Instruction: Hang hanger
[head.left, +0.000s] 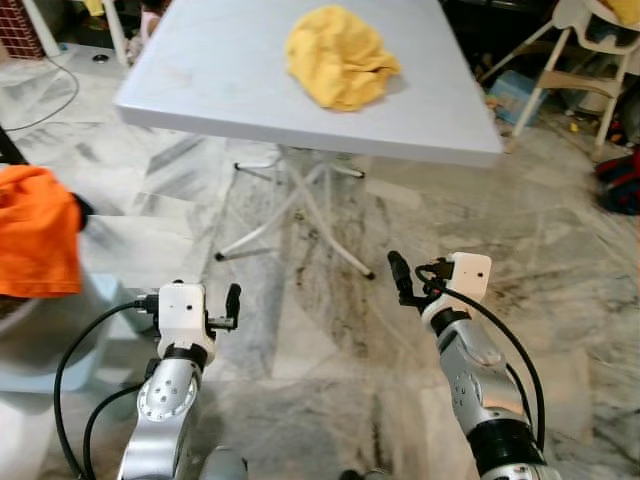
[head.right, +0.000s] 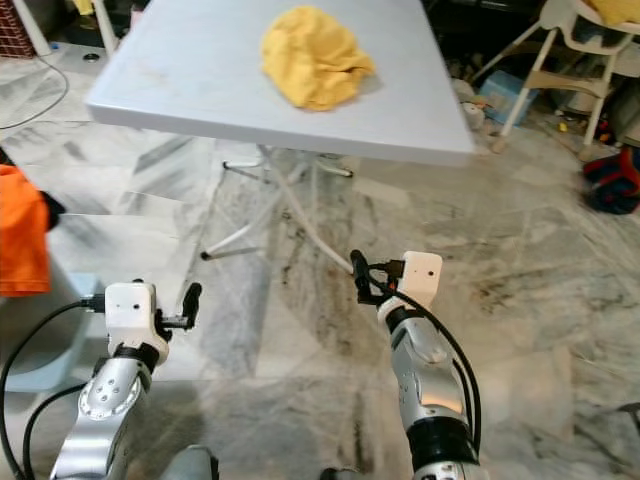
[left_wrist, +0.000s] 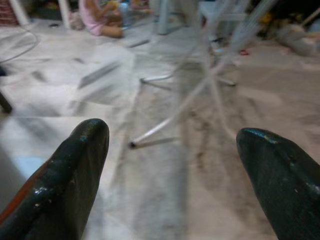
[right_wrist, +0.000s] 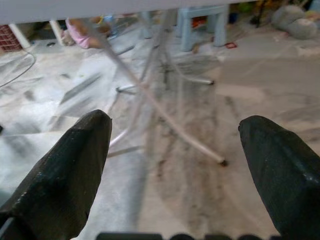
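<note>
Nearest, the left hand (head.left: 232, 305) and right hand (head.left: 400, 277) hover empty over the marble floor (head.left: 560, 260) with fingers spread wide; no hanger can be made out, so a good first step is probably locating one before reaching. Farther off, a crumpled yellow cloth (head.left: 338, 56) lies on the grey folding table (head.left: 200, 70), an orange garment (head.left: 36, 230) at far left.

yellow cloth (head.left: 340, 55) on grey table (head.left: 200, 80)
</note>
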